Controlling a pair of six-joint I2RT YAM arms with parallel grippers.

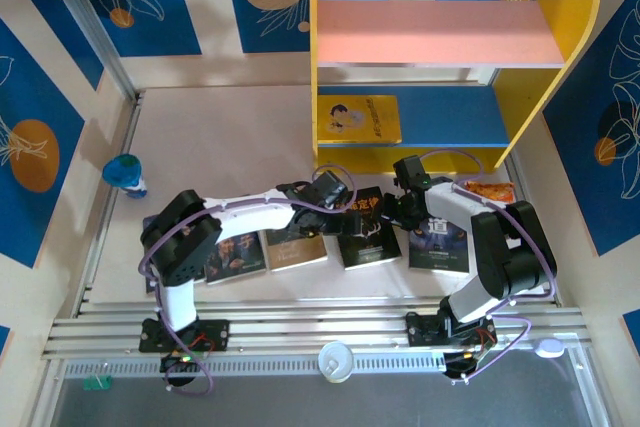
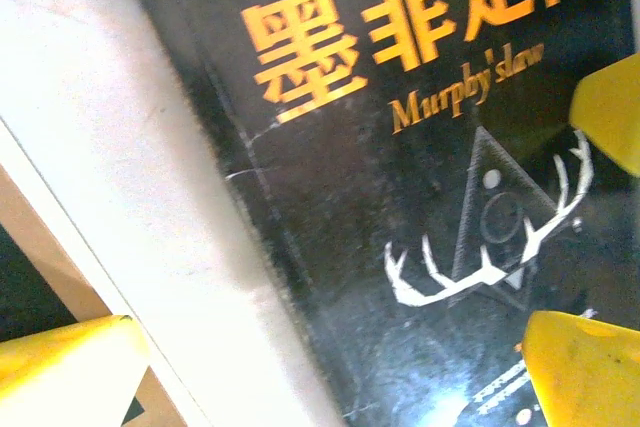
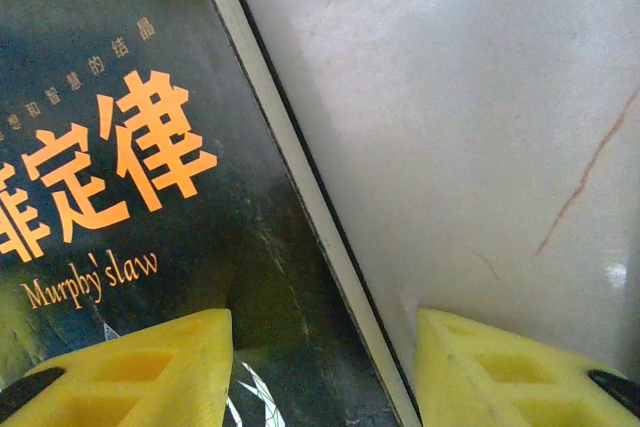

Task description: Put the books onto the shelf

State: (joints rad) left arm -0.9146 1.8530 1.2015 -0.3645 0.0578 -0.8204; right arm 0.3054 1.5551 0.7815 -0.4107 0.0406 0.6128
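**Q:** How do the jaws stand?

**A:** Left gripper (image 2: 320, 362): jaws spread wide and holding nothing. One yellow finger (image 2: 70, 367) hangs off the book's left edge and the other sits above the cover. Right gripper (image 3: 320, 362): also spread and empty, straddling the book's right edge. One of its fingers is over the cover and the other over the pale table surface (image 3: 480, 97).

**Q:** Where are the task's things?

**A:** The black paperback with white antlers and an orange Chinese title (image 1: 365, 235) lies flat on the table between the two grippers. It sits mid-row among the other dark paperbacks (image 1: 237, 253). The two-tier wooden shelf with yellow rounded sides, pink upper board and blue lower board (image 1: 440, 32) stands just beyond the row. A yellow-covered book (image 1: 360, 119) rests on its lower board.

**Q:** What does the step in hand call for?

**A:** It appears to be picking up the antler book. A thin book lying flat gives no purchase from above. One arm could press on the cover and nudge the book until an edge lifts. The other arm could then slip a finger beneath that edge and close across cover and underside.

- **Grip point:** pinching near the spine should keep the pages from fanning.
- **Neighbours:** the books on either side lie close, so the sideways push should stay small.
- **Carry:** lift level before moving toward a board.
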